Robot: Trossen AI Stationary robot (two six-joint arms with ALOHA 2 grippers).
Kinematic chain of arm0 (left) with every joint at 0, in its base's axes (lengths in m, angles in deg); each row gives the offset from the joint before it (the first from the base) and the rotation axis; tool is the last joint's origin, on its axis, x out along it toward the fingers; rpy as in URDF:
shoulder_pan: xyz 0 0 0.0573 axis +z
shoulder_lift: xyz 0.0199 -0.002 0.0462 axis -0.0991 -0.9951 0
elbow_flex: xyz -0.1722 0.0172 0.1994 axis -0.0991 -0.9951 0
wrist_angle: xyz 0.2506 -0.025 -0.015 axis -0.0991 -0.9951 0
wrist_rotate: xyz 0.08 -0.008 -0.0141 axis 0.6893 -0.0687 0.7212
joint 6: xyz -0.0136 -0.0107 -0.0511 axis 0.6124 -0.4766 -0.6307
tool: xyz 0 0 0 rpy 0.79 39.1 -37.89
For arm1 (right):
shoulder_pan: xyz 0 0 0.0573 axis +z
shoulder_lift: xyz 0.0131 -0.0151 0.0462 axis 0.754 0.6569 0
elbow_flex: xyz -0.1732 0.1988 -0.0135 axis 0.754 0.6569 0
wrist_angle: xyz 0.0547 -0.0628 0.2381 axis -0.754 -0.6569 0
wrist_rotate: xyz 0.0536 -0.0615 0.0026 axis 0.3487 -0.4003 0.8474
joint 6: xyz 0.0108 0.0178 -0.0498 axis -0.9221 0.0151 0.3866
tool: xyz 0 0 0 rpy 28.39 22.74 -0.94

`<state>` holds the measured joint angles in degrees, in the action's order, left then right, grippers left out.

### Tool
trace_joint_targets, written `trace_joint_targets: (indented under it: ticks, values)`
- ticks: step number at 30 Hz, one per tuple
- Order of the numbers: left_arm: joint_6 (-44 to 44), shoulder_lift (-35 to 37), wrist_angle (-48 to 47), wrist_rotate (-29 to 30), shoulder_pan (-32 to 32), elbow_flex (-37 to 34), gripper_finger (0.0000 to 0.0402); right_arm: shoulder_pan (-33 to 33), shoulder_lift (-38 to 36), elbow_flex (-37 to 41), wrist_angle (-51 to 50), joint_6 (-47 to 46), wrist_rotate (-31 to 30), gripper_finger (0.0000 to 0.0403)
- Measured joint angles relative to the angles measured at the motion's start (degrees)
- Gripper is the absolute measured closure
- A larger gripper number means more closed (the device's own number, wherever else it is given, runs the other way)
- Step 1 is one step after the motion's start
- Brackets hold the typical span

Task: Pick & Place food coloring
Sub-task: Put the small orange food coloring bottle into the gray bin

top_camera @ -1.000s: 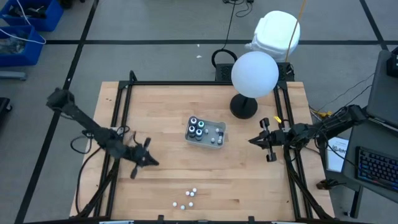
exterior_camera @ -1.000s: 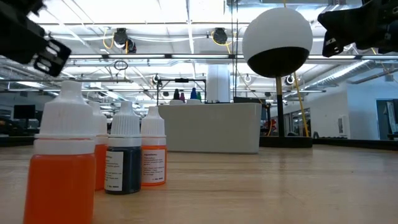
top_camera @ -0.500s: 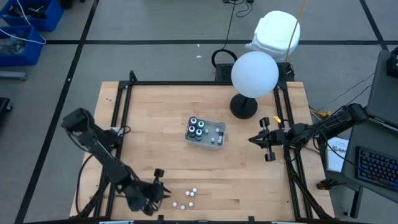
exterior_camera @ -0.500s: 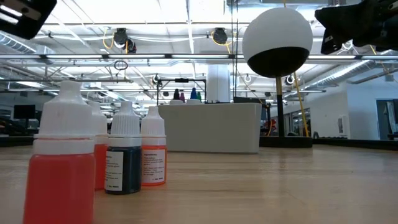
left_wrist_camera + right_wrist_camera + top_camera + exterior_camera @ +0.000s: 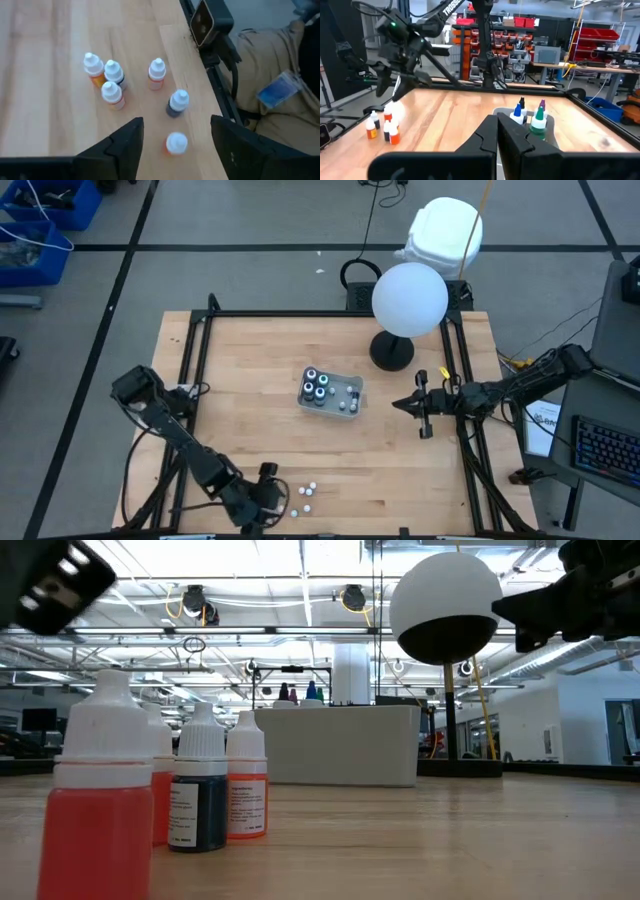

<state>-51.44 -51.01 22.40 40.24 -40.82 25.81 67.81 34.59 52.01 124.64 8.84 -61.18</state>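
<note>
- Left gripper (image 5: 268, 492): fingers spread, poised above the loose food coloring bottles (image 5: 303, 496) near the table's front edge; it should centre on one cap before descending.
- Tray (image 5: 352, 386): mid-table, holding more bottles.
- Right gripper (image 5: 420, 406): fingers pressed together, waiting.

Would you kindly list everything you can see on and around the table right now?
dropper bottles: six, white caps with orange, red or dark contents, standing loose near the table's front edge
tray bottles: four large with black, blue, green and purple caps, plus several small ones, in the tray
tray: one, grey, mid table
lamp: one, white globe on a black base, back right of the table
table: one, light wood with a black frame
left gripper: open, above the dropper bottles, holding nothing
right gripper: shut, empty, at the table's right side
</note>
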Motion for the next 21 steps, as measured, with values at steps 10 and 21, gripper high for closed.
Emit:
trace_joint_targets:
  ticks: [10, 21]
  values:
    - [-3.48, -3.47, 1.5, -5.37, 0.83, 0.0, 0.0204, 0.0, -0.02, 0.0, 0.7, 0.0, 0.0, 0.0403]
    - [-4.24, -3.98, 1.18, -3.8, 0.79, 0.0, 0.021, 0.0, -0.04, 0.0, 0.78, 0.0, 0.0, 0.0403]
